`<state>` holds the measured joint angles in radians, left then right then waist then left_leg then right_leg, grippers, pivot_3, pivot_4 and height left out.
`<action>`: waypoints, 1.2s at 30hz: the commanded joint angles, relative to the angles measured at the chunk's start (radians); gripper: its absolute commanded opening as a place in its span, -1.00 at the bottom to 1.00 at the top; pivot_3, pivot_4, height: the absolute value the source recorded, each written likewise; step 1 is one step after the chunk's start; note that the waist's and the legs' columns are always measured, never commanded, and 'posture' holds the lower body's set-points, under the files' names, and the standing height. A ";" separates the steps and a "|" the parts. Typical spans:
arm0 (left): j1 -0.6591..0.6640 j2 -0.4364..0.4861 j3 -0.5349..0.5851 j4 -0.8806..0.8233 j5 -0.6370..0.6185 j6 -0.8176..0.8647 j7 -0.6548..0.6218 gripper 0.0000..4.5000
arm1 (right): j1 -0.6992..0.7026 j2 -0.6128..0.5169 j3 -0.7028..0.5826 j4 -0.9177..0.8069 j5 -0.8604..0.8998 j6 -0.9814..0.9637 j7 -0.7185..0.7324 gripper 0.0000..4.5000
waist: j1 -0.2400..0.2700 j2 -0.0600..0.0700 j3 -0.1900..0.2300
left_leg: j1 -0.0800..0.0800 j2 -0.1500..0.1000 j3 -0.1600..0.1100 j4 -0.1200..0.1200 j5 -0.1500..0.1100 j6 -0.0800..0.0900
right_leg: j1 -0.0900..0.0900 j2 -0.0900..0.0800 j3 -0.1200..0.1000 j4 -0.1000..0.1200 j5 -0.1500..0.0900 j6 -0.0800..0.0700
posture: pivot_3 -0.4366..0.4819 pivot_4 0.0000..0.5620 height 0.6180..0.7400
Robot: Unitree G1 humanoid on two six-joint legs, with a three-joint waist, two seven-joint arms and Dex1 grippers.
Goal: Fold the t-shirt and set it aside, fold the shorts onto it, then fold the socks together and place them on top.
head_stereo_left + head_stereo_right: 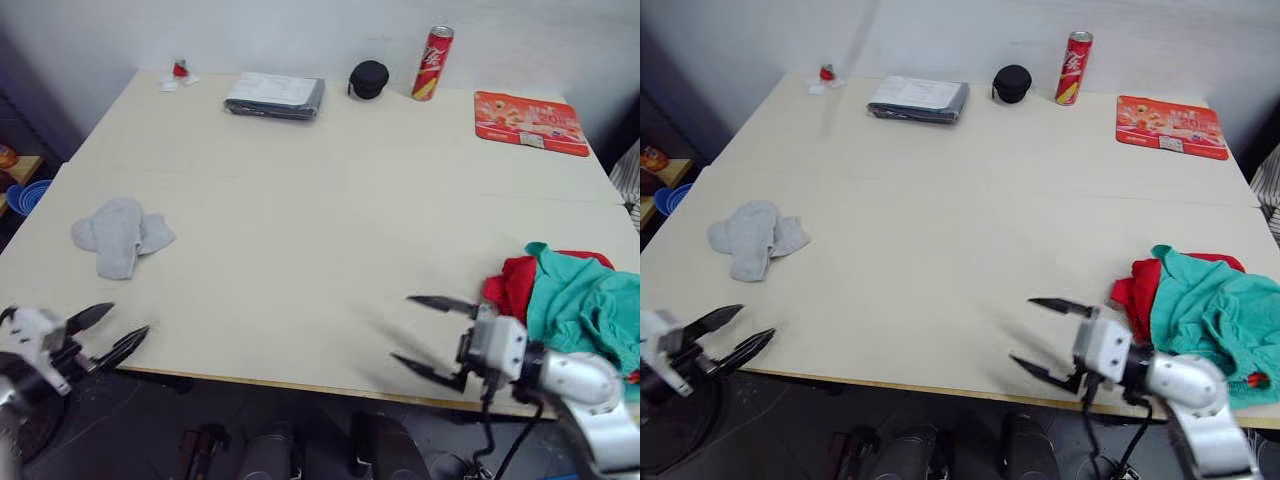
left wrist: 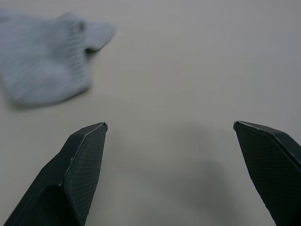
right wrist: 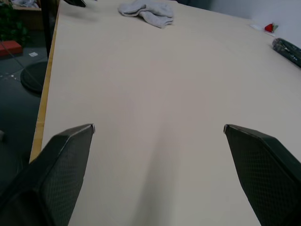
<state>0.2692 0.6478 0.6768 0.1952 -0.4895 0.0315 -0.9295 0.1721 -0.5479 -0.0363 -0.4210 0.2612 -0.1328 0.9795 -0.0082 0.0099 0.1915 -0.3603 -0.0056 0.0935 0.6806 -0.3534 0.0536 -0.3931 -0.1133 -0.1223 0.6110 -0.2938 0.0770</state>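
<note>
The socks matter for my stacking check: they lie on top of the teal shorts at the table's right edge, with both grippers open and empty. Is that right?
Not quite. The socks lie alone on the bare table at the robot's left, far from the shorts, which rest on the t-shirt at the right edge. The left eye view shows this. The left gripper and right gripper are indeed open and empty.

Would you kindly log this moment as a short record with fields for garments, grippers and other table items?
t-shirt: red, bunched at the table's right edge, under the shorts
shorts: teal, heaped on the t-shirt
socks: grey, lying together, left side of the table
left gripper: open, empty, near front-left edge
right gripper: open, empty, beside the garment heap
far edge: grey folded packet, black round case, red can, red mat
</note>
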 commanded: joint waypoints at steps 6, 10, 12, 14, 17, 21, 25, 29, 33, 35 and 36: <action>0.115 -0.032 0.155 -0.041 -0.021 0.052 0.204 1.00 | 0.086 0.002 -0.006 0.003 0.065 -0.071 -0.014 0.99 | 0.010 -0.006 -0.004 | 0.001 0.000 -0.001 0.000 -0.004 -0.004 | 0.000 0.000 0.000 0.001 -0.001 -0.001 | -0.05 -0.47 1.00; 0.067 0.037 0.075 -0.151 -0.039 0.186 0.184 1.00 | 0.075 -0.016 -0.023 -0.053 0.130 -0.006 -0.041 0.99 | 0.009 -0.009 -0.005 | 0.001 0.000 0.000 0.000 -0.004 -0.003 | 0.000 0.000 0.002 0.001 -0.001 -0.001 | -0.05 -0.47 1.00; -0.010 0.094 0.033 -0.162 -0.004 0.244 0.234 1.00 | 0.056 -0.018 -0.015 -0.083 0.150 0.033 -0.056 0.99 | 0.011 -0.011 -0.006 | 0.001 0.000 -0.001 0.000 -0.004 -0.003 | 0.000 0.000 0.002 0.002 -0.001 -0.002 | -0.05 -0.47 1.00; -0.101 0.155 -0.011 -0.154 0.016 0.331 0.287 1.00 | 0.032 -0.015 -0.002 -0.107 0.163 0.069 -0.074 0.99 | 0.011 -0.011 -0.007 | 0.002 0.000 -0.001 0.000 -0.004 -0.004 | 0.000 0.000 0.002 0.004 -0.001 -0.003 | -0.05 -0.47 1.00; -0.238 0.260 -0.138 -0.146 0.074 0.463 0.309 1.00 | 0.008 -0.011 0.014 -0.115 0.164 0.089 -0.082 0.99 | 0.006 -0.012 -0.007 | 0.002 0.000 -0.001 0.000 -0.004 -0.005 | -0.001 0.000 0.003 0.006 -0.002 -0.004 | -0.05 -0.47 1.00; -0.412 0.312 -0.290 -0.090 0.143 0.534 0.318 1.00 | -0.013 -0.006 0.026 -0.114 0.156 0.109 -0.104 0.99 | 0.002 -0.009 -0.006 | 0.003 0.000 0.001 -0.002 -0.004 -0.003 | -0.002 0.000 0.002 0.010 -0.002 -0.004 | -0.05 -0.47 1.00; -0.568 0.314 -0.409 -0.009 0.203 0.560 0.313 1.00 | -0.016 -0.007 0.030 -0.121 0.149 0.123 -0.125 0.99 | 0.006 -0.010 -0.006 | 0.003 0.000 0.002 -0.002 -0.002 0.000 | -0.002 0.001 0.002 0.011 -0.002 -0.004 | -0.05 -0.47 1.00; -0.718 0.304 -0.520 0.150 0.302 0.506 0.326 1.00 | -0.011 -0.003 0.038 -0.132 0.141 0.133 -0.144 0.99 | 0.008 -0.010 -0.006 | 0.002 0.000 0.002 0.000 -0.001 0.001 | -0.002 0.002 0.002 0.011 -0.002 -0.003 | -0.05 -0.47 1.00; -0.876 0.264 -0.565 0.378 0.358 0.398 0.325 1.00 | -0.006 -0.001 0.047 -0.145 0.134 0.141 -0.164 0.99 | 0.010 -0.011 -0.006 | 0.002 0.000 0.003 0.000 0.000 0.001 | -0.002 0.002 0.002 0.011 -0.002 -0.003 | -0.05 -0.47 1.00; -0.933 0.253 -0.589 0.465 0.380 0.366 0.292 1.00 | -0.002 -0.005 0.047 -0.150 0.132 0.143 -0.170 0.99 | 0.010 -0.012 -0.006 | 0.002 0.000 0.003 0.000 0.000 0.001 | -0.002 0.002 0.002 0.012 -0.002 -0.003 | -0.05 -0.47 1.00; -0.958 0.247 -0.599 0.510 0.387 0.353 0.274 1.00 | 0.001 -0.006 0.044 -0.152 0.133 0.144 -0.174 0.99 | 0.009 -0.012 -0.006 | 0.001 0.000 0.003 0.000 0.000 0.001 | -0.002 0.002 0.001 0.012 -0.002 -0.003 | -0.05 -0.47 1.00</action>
<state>-0.6599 0.8887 0.0840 0.6600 -0.1209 0.4213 -0.6301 0.1697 -0.5547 0.0179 -0.5253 0.3851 0.0108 0.8169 0.0009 -0.0025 0.1852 -0.3589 -0.0056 0.0967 0.6811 -0.3529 0.0545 -0.3956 -0.1116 -0.1209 0.6231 -0.2963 0.0742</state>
